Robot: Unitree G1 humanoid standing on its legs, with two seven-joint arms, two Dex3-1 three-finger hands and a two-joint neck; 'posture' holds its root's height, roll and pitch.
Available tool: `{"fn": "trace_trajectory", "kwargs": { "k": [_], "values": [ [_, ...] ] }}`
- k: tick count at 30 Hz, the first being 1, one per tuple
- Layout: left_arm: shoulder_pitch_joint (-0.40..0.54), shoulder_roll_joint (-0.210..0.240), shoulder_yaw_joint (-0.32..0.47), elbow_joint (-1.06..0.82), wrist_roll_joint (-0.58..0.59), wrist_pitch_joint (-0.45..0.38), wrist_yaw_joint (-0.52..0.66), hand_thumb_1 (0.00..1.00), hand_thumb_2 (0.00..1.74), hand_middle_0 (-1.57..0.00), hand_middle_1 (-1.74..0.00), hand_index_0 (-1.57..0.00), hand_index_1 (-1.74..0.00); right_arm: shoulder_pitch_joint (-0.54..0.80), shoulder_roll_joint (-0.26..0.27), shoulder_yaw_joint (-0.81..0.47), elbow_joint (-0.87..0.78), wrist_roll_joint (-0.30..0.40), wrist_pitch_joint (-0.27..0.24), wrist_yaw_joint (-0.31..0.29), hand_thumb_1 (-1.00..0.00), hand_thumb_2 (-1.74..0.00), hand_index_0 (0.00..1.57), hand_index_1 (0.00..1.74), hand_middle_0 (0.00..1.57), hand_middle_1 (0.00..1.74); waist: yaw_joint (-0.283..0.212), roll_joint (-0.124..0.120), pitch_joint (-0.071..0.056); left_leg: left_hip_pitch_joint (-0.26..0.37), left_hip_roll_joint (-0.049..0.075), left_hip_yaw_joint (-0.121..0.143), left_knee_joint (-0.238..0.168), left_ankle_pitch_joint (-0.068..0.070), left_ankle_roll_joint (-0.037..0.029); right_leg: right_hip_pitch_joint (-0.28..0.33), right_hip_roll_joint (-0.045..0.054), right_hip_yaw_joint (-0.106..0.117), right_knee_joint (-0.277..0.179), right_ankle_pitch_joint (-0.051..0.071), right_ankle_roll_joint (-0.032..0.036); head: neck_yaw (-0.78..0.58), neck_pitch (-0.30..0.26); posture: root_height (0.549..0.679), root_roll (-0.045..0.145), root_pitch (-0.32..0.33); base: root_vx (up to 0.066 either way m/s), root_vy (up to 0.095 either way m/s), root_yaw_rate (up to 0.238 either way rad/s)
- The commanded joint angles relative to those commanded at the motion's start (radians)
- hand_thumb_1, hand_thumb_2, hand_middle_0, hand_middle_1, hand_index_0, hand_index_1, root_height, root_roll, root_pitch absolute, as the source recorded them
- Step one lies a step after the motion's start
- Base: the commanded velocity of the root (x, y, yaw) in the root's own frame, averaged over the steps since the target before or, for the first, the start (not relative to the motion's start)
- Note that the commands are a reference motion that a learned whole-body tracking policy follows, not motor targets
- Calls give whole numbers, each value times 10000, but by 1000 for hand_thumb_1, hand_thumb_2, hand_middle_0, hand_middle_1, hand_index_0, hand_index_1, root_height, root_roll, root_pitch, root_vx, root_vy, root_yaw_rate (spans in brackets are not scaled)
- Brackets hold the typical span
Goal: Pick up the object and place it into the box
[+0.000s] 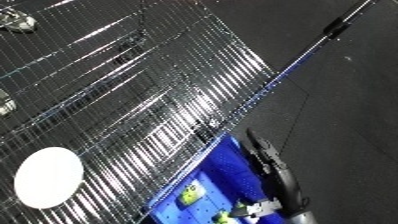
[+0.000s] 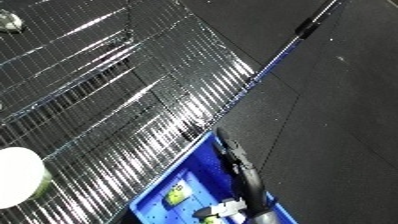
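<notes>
A blue bin [image 1: 233,165] shows at the lower middle, partly cut off by the bottom edge. Small yellow-green objects [image 1: 191,193] and a white piece [image 2: 233,206] lie inside it. My right hand [image 1: 269,161] reaches up along the bin's right rim, black, with its fingers stretched out and holding nothing. Its silver forearm [image 1: 302,218] enters at the bottom edge. A white round object [image 1: 49,177] rests on the wire rack at the lower left. My left hand is out of sight.
A large shiny wire rack [image 1: 133,95] fills the left and middle, slanting across the tilted picture. Metal items [image 1: 18,21] lie at its top left corner. A dark pole [image 1: 330,31] runs along the rack's right edge. Dark floor [image 1: 355,115] lies to the right.
</notes>
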Motion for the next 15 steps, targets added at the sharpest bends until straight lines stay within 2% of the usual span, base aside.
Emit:
{"fn": "trace_trajectory", "kwargs": {
  "k": [1, 4, 8, 15],
  "values": [
    [-156, 10, -95, 36, 46, 79, 28, 1000, 1740, -1570, -1740, -1570, -1740, -312, -102, 214, -27, -63, 234, 174, 0, 0, 0, 0, 0, 0, 136, -49, 0, -60, -31, -84, 40, 12, -13, 8, -27, -59, -17, 27, 9, -180, -90, 634, 81, 61, -22, -74, 132],
    [-408, 19, -234, 107, 160, 250, 63, 1000, 1740, -1570, -1740, -1570, -1740, -810, -217, 542, 35, -198, 449, 427, 0, 0, 0, 0, 0, 0, 346, -142, -1, -166, -62, -201, 175, 1, -30, 28, -84, -166, -52, 90, 27, -474, -327, 634, 79, 57, -14, -82, 149],
    [-691, -6, -320, 311, 299, 455, 51, 1000, 1740, -1570, -1740, -1570, -1740, -1483, -221, 894, 165, -492, 671, 649, 0, 0, 0, 0, 0, 0, 616, -249, -6, -305, -88, -330, 407, -21, -41, 44, -156, -289, -5, 143, 36, -1117, -620, 633, 76, 47, 13, -76, 145],
    [-932, 46, -286, 532, 400, 810, -12, 1000, 1740, -1570, -1740, -1570, -1740, -2263, 45, 1286, 219, -815, 911, 777, 0, 0, 0, 0, 0, 0, 981, -345, -23, -531, -176, -542, 705, -9, -40, -5, -201, -482, 334, 35, 20, -2206, -1122, 629, 70, 34, 41, -50, 140]
  ]
}}
